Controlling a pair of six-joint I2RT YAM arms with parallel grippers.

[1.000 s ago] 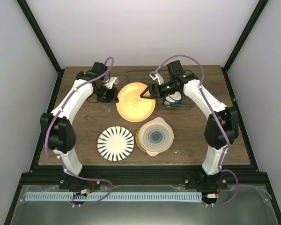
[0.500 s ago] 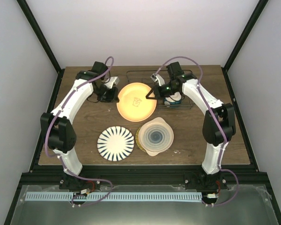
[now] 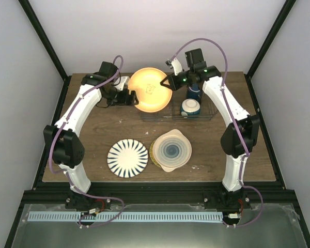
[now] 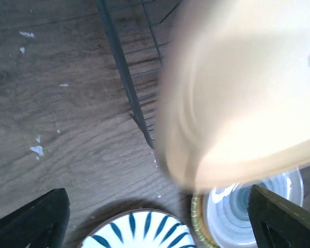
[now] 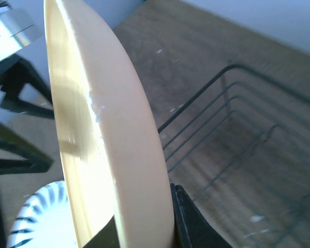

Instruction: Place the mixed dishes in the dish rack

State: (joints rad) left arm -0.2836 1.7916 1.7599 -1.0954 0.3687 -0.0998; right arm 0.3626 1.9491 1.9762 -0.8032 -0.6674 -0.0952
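Note:
My right gripper (image 3: 169,82) is shut on the rim of the orange-yellow plate (image 3: 150,89), holding it face up over the left end of the wire dish rack (image 3: 206,114). In the right wrist view the plate (image 5: 108,129) fills the left side, pinched in my right gripper (image 5: 144,232), with the rack's wires (image 5: 237,129) behind. My left gripper (image 3: 132,97) is open just left of the plate, with nothing between its fingers (image 4: 36,222). The dark blue mug (image 3: 194,93) and the small bowl (image 3: 190,107) are inside the rack. The cream ringed plate (image 3: 170,150) lies on the table.
A white plate with blue rays (image 3: 127,158) lies front left of the ringed plate, which rests on a yellowish woven mat (image 3: 154,153). The left wrist view shows the rack's corner (image 4: 124,67), the rayed plate (image 4: 139,232) and the ringed plate (image 4: 258,206).
The right gripper closed on the orange-yellow plate's rim, took it over in the air from the left gripper and moved it back over the rack. The left gripper opened and shifted slightly back.

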